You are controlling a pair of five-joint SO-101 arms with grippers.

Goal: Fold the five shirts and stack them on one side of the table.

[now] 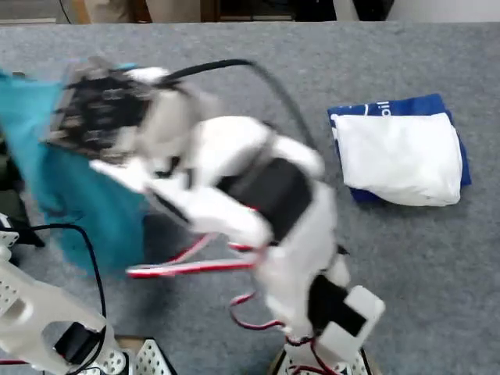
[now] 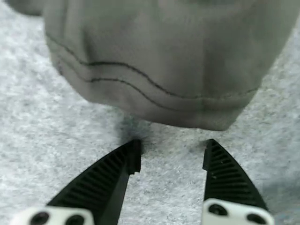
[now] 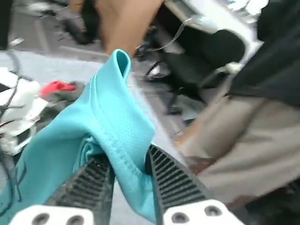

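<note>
Right arm (image 1: 258, 195) sits closest to the high camera. From its base at the near table edge it stretches across to the far left corner, with the elbow raised and the wrist high over the table (image 1: 391, 258). Right gripper (image 3: 129, 157) is clamped on a bunched fold of the teal shirt (image 3: 108, 117), with fabric pinched between both ribbed black fingers. In the high view the teal shirt hangs from that gripper down toward the left table edge.

Left arm (image 1: 31, 312) is low at the near left corner. Left gripper (image 2: 173, 147) is spread wide with nothing between its fingers, tips just above the grey table surface. A grey-olive shirt (image 2: 164, 61) with a double-stitched hem lies just beyond the tips, and I can't tell if they touch it.

On the right side of the table, a folded white shirt (image 1: 398, 156) lies on top of a folded blue shirt (image 1: 406, 105). White print shows along the blue shirt's far edge but is too small to read.
</note>
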